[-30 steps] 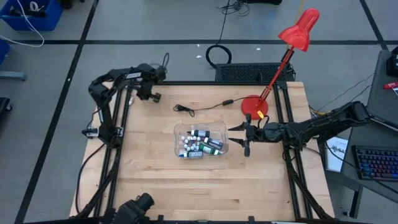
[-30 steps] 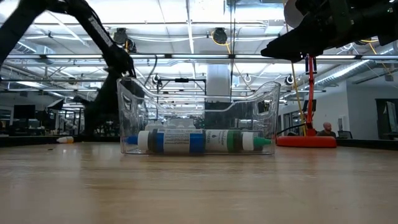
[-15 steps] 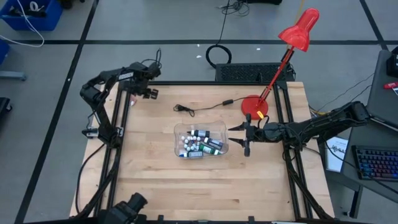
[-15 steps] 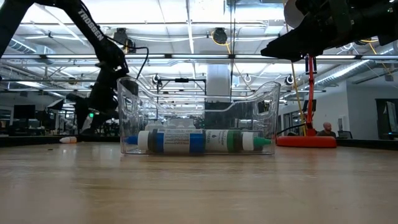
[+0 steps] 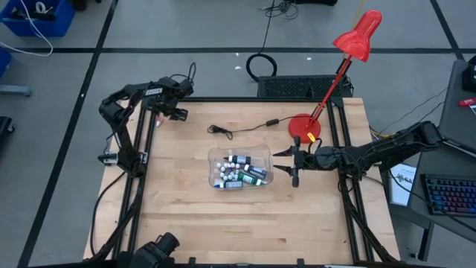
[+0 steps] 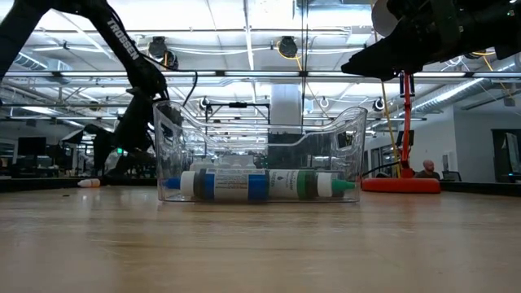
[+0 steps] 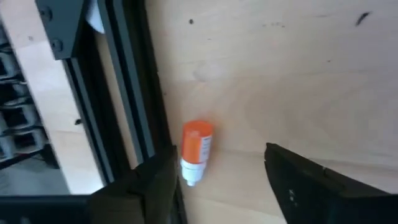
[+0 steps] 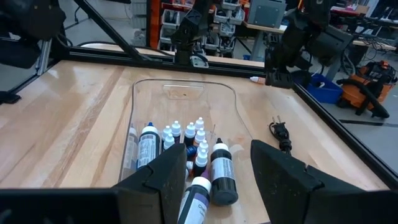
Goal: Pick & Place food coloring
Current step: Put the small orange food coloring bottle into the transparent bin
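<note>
while the clear tub [image 5: 239, 170] sits near the middle of the wooden counter [image 5: 186, 216], most of the food coloring bottles [image 5: 239, 173] lie inside it, white-capped, with dark, green, blue and whitish bodies; in the low view they rest in a row along the tub's floor [image 6: 259, 185]. one more small bottle, orange with a white cap [image 7: 195, 151], lies on its side on the bare wood at the counter's far left corner, just beside the black frame rail [image 7: 134, 93]. the left pincer [image 5: 172, 114] hovers over that corner, its two dark fingers [image 7: 314, 183] spread, with the orange bottle lying on the wood between them, pinched by neither. in the low view the same bottle shows as a small pale shape on the counter [image 6: 89, 183], well apart from the tub. the right pincer [image 5: 288, 165] hangs just beside the tub's right end, fingers spread and holding nothing, facing the bottles [image 8: 199, 155] from above. a red desk lamp [image 5: 338, 71] stands at the far right of the counter, and a black cord [image 5: 242, 127] lies on the wood beyond the tub.
</note>
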Controlling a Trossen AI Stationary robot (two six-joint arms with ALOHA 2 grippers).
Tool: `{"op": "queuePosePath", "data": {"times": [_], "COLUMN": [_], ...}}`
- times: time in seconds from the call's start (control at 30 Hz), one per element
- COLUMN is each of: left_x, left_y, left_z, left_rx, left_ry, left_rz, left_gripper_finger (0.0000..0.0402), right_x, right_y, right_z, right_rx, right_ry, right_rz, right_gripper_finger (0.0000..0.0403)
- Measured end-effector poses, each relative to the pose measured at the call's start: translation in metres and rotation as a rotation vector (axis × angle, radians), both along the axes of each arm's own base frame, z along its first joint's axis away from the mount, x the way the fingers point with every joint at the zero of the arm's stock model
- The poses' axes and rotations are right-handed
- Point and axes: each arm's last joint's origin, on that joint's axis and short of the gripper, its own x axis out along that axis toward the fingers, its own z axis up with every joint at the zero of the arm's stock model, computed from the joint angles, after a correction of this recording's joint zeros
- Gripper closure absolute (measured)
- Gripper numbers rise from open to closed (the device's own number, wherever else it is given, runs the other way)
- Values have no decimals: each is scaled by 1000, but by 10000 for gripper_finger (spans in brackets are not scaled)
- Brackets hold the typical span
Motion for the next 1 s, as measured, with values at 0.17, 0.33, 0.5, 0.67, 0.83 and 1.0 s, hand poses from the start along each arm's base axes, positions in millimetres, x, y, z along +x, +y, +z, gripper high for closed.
{"op": "queuePosePath", "data": {"times": [0.17,0.33,0.5,0.67,0.83,1.0], "left_x": [1,2,0,0,0,2], "left_y": [-1,1,2,0,4,7], "left_z": [-5,-4,0,13,12,-10], "left_rx": [6,10,-26,-73,-16,-46], "left_ry": [59,53,42,73,110,263], "left_rz": [3,16,29,76,123,136], "left_gripper_finger": [232,376,396,398,399,400], "right_x": [0,0,0,0,1,1], "right_y": [0,0,0,0,0,0], "right_z": [1,1,1,1,3,3], "right_rx": [1,1,1,1,3,5], "right_ry": [-8,-7,-7,-12,-35,-35], "right_rz": [0,0,0,-2,-1,-1], "right_gripper_finger": [232,232,232,232,232,232]}}
